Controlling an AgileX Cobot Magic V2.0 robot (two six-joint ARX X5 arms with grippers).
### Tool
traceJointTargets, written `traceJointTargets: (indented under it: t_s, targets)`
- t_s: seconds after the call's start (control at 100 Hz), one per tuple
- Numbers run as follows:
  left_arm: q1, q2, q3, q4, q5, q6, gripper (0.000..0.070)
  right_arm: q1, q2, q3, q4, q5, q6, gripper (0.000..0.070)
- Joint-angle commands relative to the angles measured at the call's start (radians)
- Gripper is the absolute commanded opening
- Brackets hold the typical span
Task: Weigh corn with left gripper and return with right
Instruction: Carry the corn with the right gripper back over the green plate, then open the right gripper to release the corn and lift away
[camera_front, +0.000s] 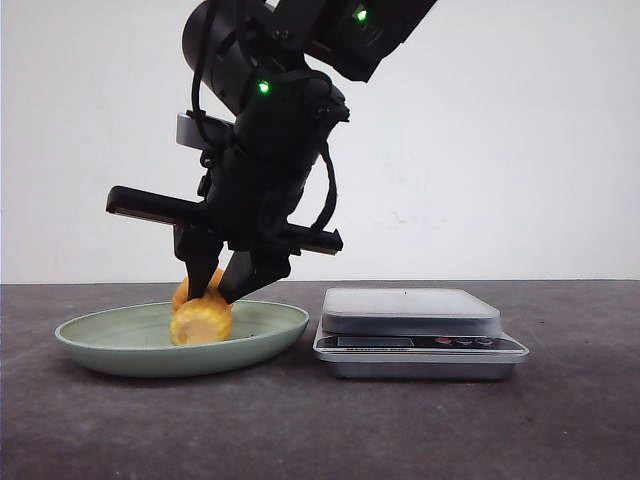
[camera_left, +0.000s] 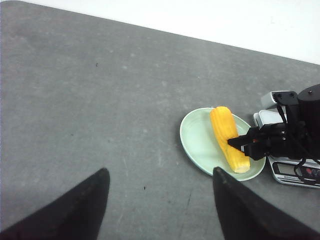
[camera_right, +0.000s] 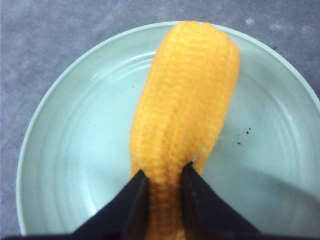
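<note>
**Right arm grips the corn on the plate**

The corn (camera_front: 201, 318) lies in a pale green plate (camera_front: 110, 345) on the left side of the dark grey tabletop (camera_front: 560, 420). In the front view its pale cut end faces the camera, and in the left wrist view the cob (camera_left: 228, 137) runs lengthwise across the plate (camera_left: 197, 140), reaching nearly to the rim at one end. The right gripper (camera_front: 221, 285) comes down from above onto the near part of the cob. The right wrist view shows its two black fingers (camera_right: 132, 200) pinching the corn (camera_right: 187, 105) from both sides, with kernel rows filling the narrow gap between them. The cob appears to rest on the plate (camera_right: 65, 150), though the contact underneath is not clearly visible.

A silver kitchen scale (camera_front: 415, 330) sits just to the right of the plate, close to its rim, with a flat weighing platform on top and a display and buttons along its near edge.

The left gripper (camera_left: 160, 205) hangs well apart from the plate, over bare tabletop (camera_left: 100, 100). Its two dark fingers (camera_left: 75, 212) are spread wide with nothing between them.
</note>
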Motion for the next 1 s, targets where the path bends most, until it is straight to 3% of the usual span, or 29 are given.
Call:
traceJointTargets:
  t_s: [0.0,0.1,0.21,0.47,0.71,0.99]
  targets:
    - [-0.002,-0.004,0.01,0.0,-0.003,-0.002,0.0391,0.011,0.023,0.022,0.021,0.004,0.017,0.0171]
    - [-0.002,-0.004,0.01,-0.002,-0.003,-0.001,0.0391,0.011,0.023,0.022,0.036,0.003,0.017,0.0402]
    - [-0.002,-0.004,0.01,-0.002,-0.003,-0.001,0.0391,0.011,0.023,0.023,0.05,-0.023,0.017,0.0505]
    - [-0.002,-0.004,0.01,0.0,-0.003,0.002,0.0391,-0.028,-0.103,0.051,-0.02,-0.034,-0.056,0.0506]
    - [-0.002,-0.004,0.01,0.023,-0.003,0.006,0.0391,-0.179,-0.404,0.051,-0.093,-0.053,-0.138,0.0505]
    - [-0.002,-0.004,0.007,0.084,-0.003,0.006,0.0391,-0.348,-0.794,0.051,-0.427,-0.004,-0.305,0.0505]
